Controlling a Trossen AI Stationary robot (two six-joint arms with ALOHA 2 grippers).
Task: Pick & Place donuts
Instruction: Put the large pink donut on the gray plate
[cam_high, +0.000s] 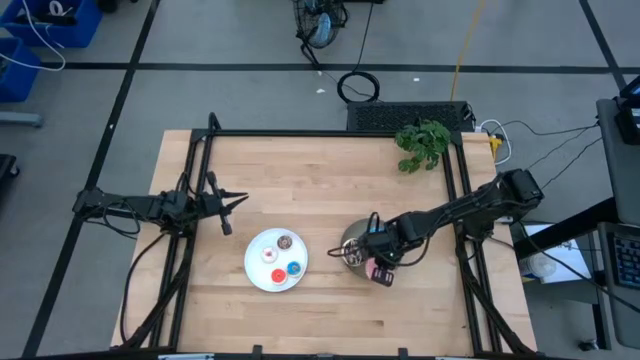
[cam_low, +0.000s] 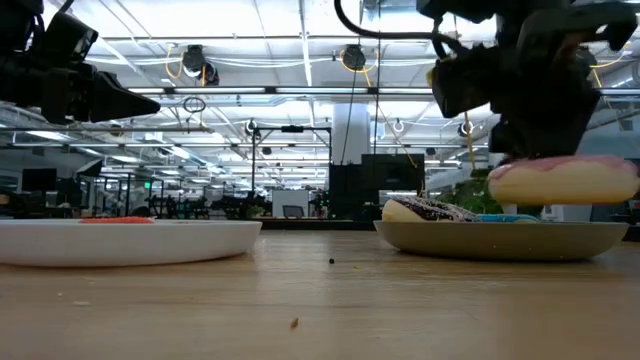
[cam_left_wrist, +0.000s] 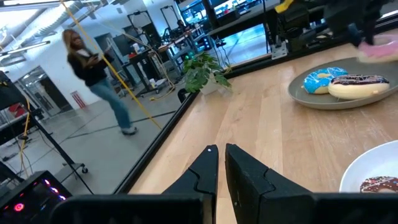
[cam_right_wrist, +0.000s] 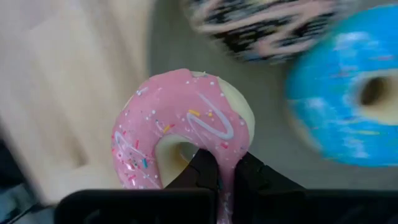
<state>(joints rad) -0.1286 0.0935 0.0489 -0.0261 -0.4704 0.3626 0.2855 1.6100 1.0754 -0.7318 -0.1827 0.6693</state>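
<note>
The pale butcher-block wooden worktop (cam_high: 320, 300) carries two round plates. On its left half sits the wide white plate (cam_high: 257, 275), holding the four small toy rings: brown (cam_high: 285, 241), white (cam_high: 268, 255), red (cam_high: 278, 276) and blue (cam_high: 294, 268).

To the right of it sits the grey shallow plate (cam_low: 500, 240), with the dark chocolate donut with sprinkles (cam_left_wrist: 362, 86) and the blue iced sprinkled donut (cam_left_wrist: 321, 80) lying side by side in it.

The right pincer (cam_right_wrist: 225, 169) hangs over the near right edge of that grey plate, clenched on the pink iced donut with white drizzle and sprinkles (cam_right_wrist: 180, 121). Its two dark fingers pinch the ring's wall, one through the hole and one outside. From table height the donut is lifted just clear of the plate's rim.

I judge these rings light and fairly stiff, with a smooth glazed top that may slip. A pinch through the hole across the wall looks like the surest hold, though a one-sided grip could let the ring swing or tilt.

The left pincer (cam_left_wrist: 221, 163) waits over the worktop's left edge, fingers nearly together, gripping nothing.
</note>
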